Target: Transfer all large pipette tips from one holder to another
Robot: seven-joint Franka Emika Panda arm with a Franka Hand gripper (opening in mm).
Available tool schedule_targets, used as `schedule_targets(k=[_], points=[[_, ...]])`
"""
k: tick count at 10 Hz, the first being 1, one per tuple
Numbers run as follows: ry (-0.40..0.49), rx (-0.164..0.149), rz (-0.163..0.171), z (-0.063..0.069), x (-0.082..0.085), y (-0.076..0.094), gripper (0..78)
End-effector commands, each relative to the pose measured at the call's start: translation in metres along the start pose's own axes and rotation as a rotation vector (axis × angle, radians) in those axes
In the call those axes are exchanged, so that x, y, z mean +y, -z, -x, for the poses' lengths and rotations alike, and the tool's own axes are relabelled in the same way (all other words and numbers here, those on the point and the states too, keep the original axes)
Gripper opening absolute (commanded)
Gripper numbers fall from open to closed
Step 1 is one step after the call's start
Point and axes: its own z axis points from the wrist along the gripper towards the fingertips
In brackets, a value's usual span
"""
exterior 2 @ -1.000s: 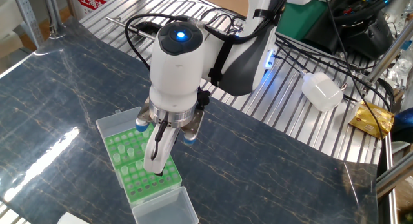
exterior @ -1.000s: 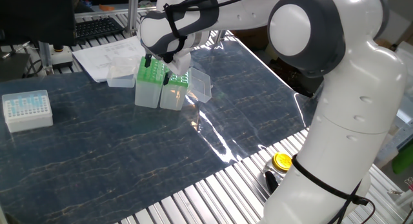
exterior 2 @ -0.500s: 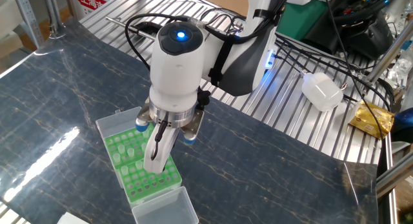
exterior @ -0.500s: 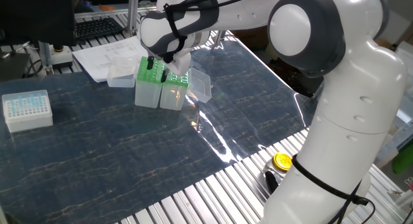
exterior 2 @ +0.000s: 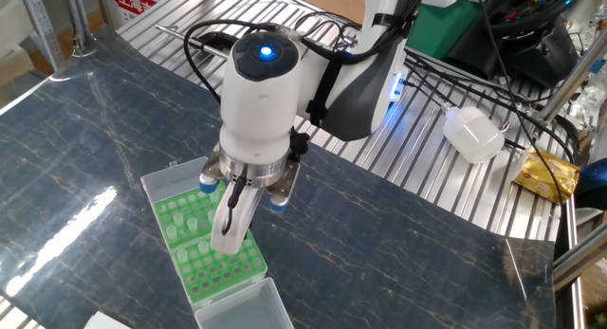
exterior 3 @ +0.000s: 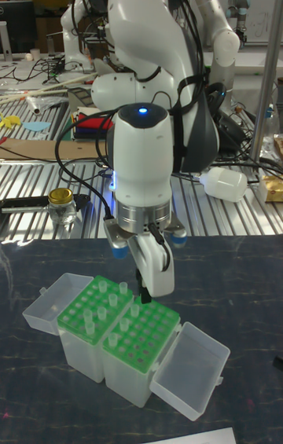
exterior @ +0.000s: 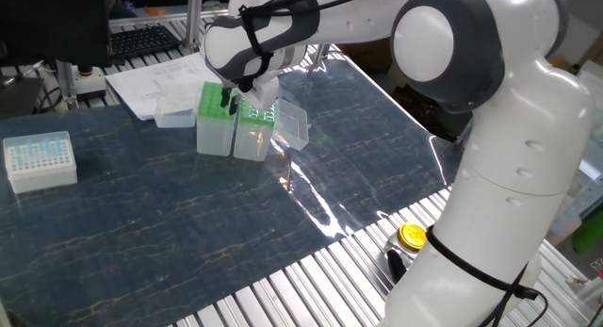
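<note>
**Green racks, tip transfer in progress**

Green rack tops mark two clear-walled holders standing side by side, touching, on the dark table [exterior: 141,223]. Both have hinged lids folded open to the outside.

**Location of parts**
- Source rack [exterior 3: 93,307]: carries tips [exterior 3: 112,300], which stand upright in scattered holes.
- Target rack [exterior 3: 141,334]: most holes show empty; a few tips are seated there.
- Gripper [exterior 3: 141,296]: points straight down over the seam between the racks, at the far edge of the target rack. In the other fixed view it [exterior 2: 230,246] hangs just above the green surface.
- White box [exterior: 40,161]: stands well apart at the table edge and is not part of this job.

**Gripper state**
The fingers stand close together. Whether a tip is pinched between them or they are merely closed cannot be told; the fingertips hide the gap in all three views.

**Handling notes (judgement)**
- Tips are very light, thin-walled plastic: stiff along the axis, easily crushed or flicked sideways.
- The surface is smooth and tapered, so a tip can slip down out of a loose pinch.
- Take hold at the wide collar standing above the rack, not at the narrow point.
- Lift and lower vertically; a tilted tip may jam in its hole or drag the light rack.
</note>
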Motion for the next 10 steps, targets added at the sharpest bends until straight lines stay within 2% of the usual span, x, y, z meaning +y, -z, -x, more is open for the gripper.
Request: schedule_targets(k=[1, 6, 7, 10], points=[[0.001, -0.005, 0.002, 0.000, 0.001, 0.002, 1.2], [0.001, -0.005, 0.002, 0.000, 0.001, 0.002, 1.2], [0.015, -0.036, -0.034, -0.010, 0.000, 0.014, 1.2], [0.023, -0.025, -0.028, -0.010, 0.000, 0.030, 1.2]])
